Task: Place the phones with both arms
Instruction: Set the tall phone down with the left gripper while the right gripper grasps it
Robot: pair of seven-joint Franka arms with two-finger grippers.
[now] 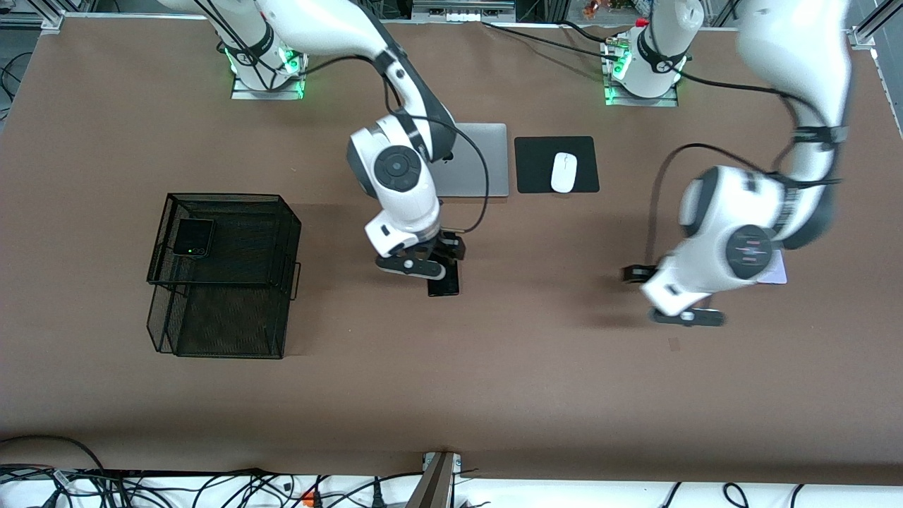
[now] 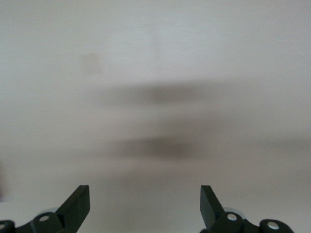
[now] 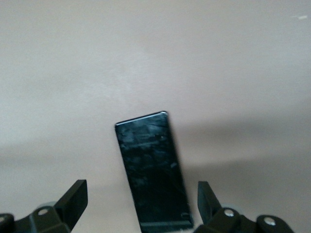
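Observation:
A long slim black phone point(image 1: 444, 283) point(image 3: 153, 170) lies flat on the brown table near its middle. My right gripper point(image 1: 439, 259) point(image 3: 142, 204) hangs open just over it, its fingers on either side and clear of it. A small squarish black phone point(image 1: 192, 237) rests in the upper tier of the black mesh basket point(image 1: 282, 233). A pale lilac-white phone point(image 1: 778, 271) lies toward the left arm's end of the table, mostly hidden under that arm's wrist. My left gripper point(image 1: 663, 296) point(image 2: 146, 204) is open and empty over bare table beside the pale phone.
A grey laptop point(image 1: 483, 159) lies partly under the right arm. Beside it, a white mouse point(image 1: 564, 171) sits on a black pad point(image 1: 536, 166). The two-tier mesh basket stands toward the right arm's end of the table.

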